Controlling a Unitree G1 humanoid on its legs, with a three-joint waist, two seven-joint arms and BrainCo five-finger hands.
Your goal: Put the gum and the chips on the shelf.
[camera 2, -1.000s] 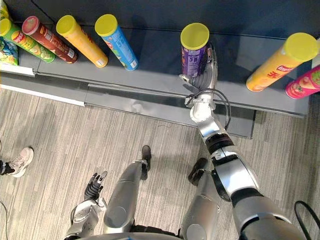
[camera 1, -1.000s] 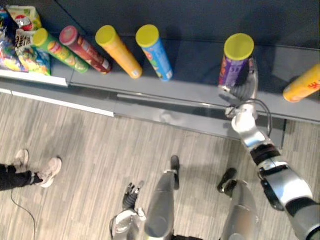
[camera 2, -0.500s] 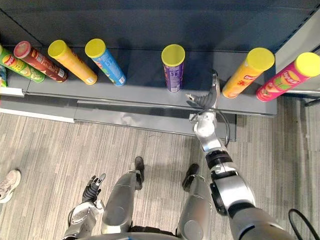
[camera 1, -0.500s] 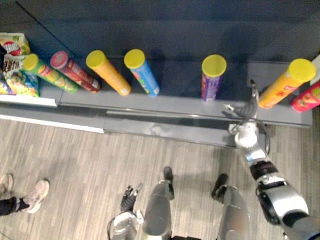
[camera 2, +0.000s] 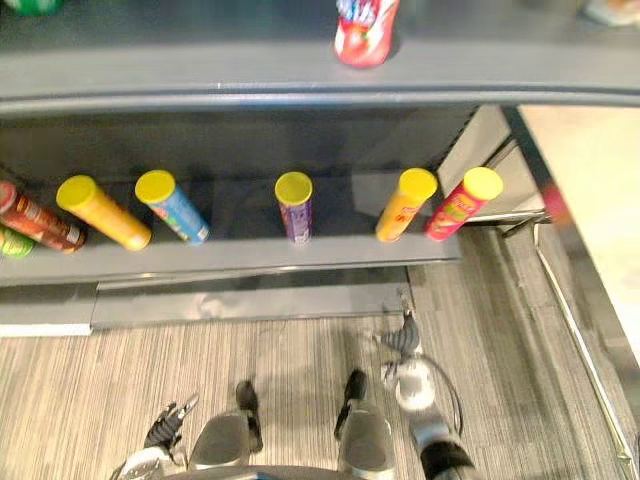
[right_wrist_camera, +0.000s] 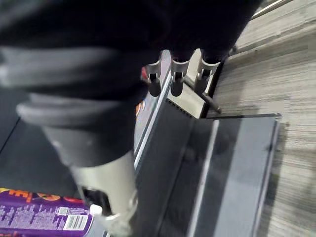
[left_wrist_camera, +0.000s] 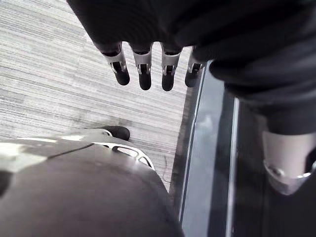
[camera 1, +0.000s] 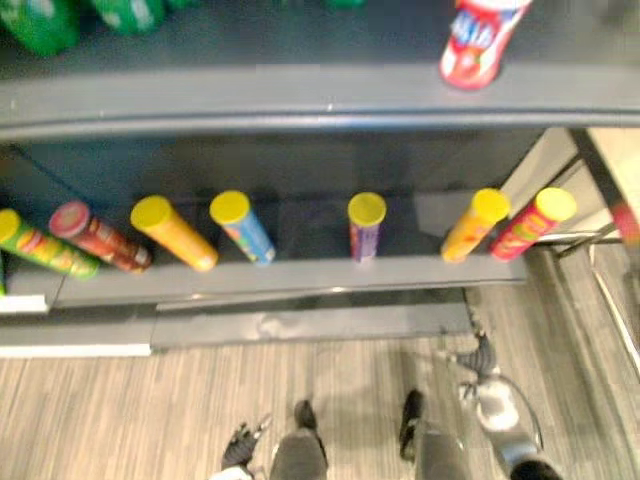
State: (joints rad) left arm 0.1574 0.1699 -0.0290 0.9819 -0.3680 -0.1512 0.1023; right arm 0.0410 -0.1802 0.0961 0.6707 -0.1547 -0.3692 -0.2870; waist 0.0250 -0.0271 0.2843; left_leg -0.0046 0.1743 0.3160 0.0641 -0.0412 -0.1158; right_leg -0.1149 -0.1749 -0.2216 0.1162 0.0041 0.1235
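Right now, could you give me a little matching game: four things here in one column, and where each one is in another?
1 purple can
2 pink can
3 red and white can
4 right hand

A on the upper shelf
B over the floor
C right end of the lower row
D next right of the blue can

Pairs: 1-D, 2-C, 3-A, 4-B.

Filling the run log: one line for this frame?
tall purple chips can with yellow lid: upright on grey lower shelf | right hand: open, empty, over floor | left hand: open, low
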